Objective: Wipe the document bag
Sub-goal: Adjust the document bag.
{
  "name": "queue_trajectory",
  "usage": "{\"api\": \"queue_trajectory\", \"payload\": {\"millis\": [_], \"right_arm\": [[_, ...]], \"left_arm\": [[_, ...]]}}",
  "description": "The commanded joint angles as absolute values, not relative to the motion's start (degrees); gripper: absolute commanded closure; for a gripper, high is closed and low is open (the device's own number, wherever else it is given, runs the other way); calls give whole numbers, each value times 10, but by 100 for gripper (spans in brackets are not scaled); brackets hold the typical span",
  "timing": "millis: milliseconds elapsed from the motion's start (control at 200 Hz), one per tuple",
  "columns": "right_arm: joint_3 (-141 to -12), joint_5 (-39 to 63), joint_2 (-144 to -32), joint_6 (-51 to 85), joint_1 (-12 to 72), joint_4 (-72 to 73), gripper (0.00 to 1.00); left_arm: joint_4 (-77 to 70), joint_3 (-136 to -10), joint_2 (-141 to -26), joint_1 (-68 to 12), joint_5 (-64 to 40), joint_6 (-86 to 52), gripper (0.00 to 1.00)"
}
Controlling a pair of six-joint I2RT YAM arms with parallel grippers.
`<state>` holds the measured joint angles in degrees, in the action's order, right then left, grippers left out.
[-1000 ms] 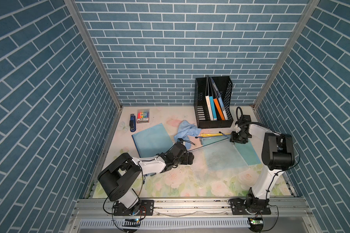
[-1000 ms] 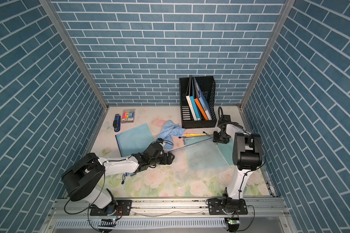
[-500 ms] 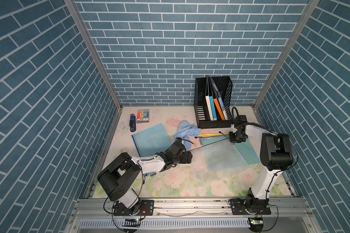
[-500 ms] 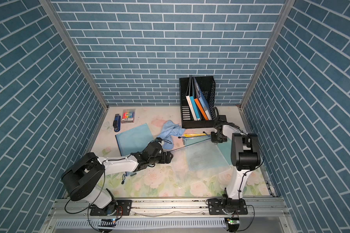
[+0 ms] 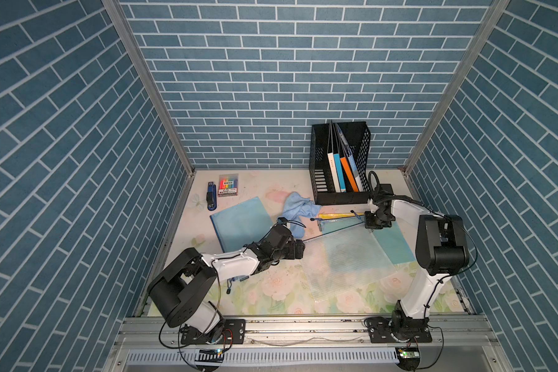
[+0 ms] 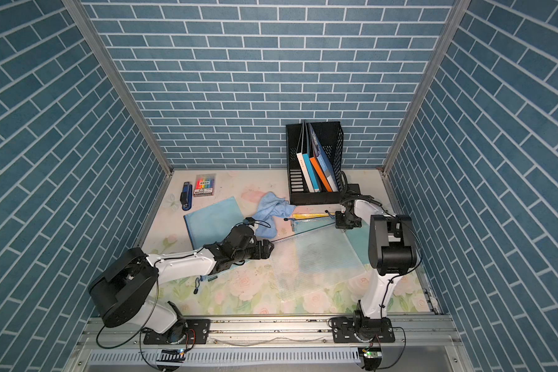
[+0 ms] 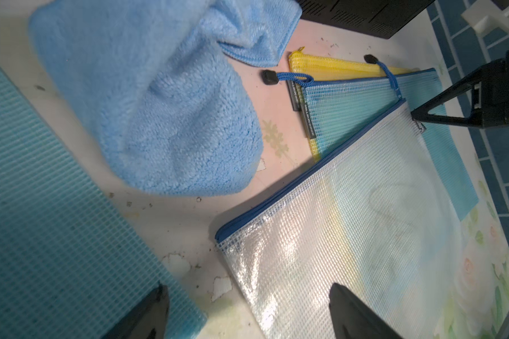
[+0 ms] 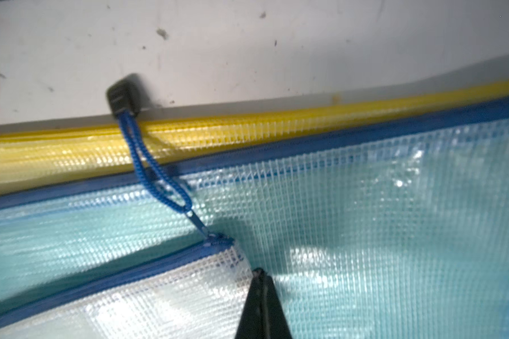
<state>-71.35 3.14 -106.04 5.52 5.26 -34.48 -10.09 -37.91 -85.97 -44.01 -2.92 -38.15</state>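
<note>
**Status: wiping not started.**

1. Bag: lies flat on the desk, just to the 3 o'clock side of desk centre. It is clear mesh and partly overlaps a blue bag. A grey smear shows on its top face, so the face is judged uncleaned.
2. Cloth: lies crumpled on the desk at 12 o'clock from desk centre, apart from the bag. Neither claw holds it.
3. Right claw: fully closed, with its tip at the bag's 1 o'clock corner, beside the zip end. The wrist view shows contact with the corner edge. Whether the corner is actually pinched cannot be told.
4. Left claw: wide and empty, low over the desk at the bag's 10 o'clock corner. The cloth is at its 12 o'clock, near but not touching.

**Done:** at most, the bag is steadied at one corner.

**Left:** take up the cloth with the left claw, carry it onto the bag, and rub across the smear until the face is clean.
</note>
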Motion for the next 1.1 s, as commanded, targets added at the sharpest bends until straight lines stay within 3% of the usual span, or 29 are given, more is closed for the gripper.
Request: {"api": "queue_trajectory", "payload": {"millis": [0, 540, 991, 1096], "right_arm": [[-756, 48, -1013, 78, 46, -404, 100], [-795, 41, -1040, 92, -92, -449, 100], [-846, 14, -1116, 63, -111, -455, 100], [-825, 9, -1072, 69, -109, -417, 51]], "left_arm": [[-87, -370, -831, -434, -12, -370, 10], [-37, -306, -669, -369, 22, -373, 9], [12, -298, -630, -348, 46, -389, 9], [56, -305, -610, -323, 59, -410, 9]]}}
